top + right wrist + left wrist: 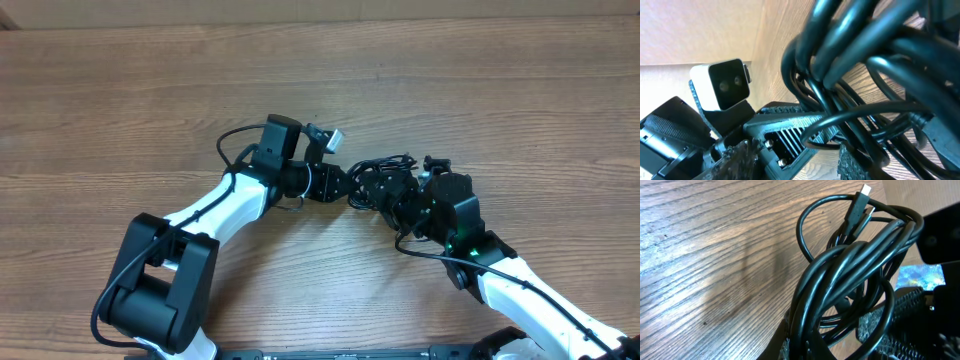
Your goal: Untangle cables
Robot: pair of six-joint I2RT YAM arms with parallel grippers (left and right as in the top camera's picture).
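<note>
From overhead, the brown wood-grain worktop [120, 90] fills the view from edge to edge, evenly lit, with a dark strip [350, 353] along the bottom edge. My white-and-black left arm [215, 205] reaches in from the lower left and my right arm [500, 275], a green light on its wrist, comes from the lower right. They meet near the middle, and the knot of thin black cables [385, 175] sits bunched between the two sets of jaws, close against both.

In my left wrist view the grain runs in long diagonal streaks, with a soft shadow beside the bundle. The cables rise as one thick sheaf of loops from the bottom edge, where my left jaws are drawn in tight on them beside a grey textured pad [786, 347]. Two small black plugs with silver tips stick up at the top, and ribbed black parts of my other arm crowd the right.

In my right wrist view the strands are blurred and very close, crossing over pale wood. The white camera block [725, 85] of my left wrist faces me. My right jaws are about half open
</note>
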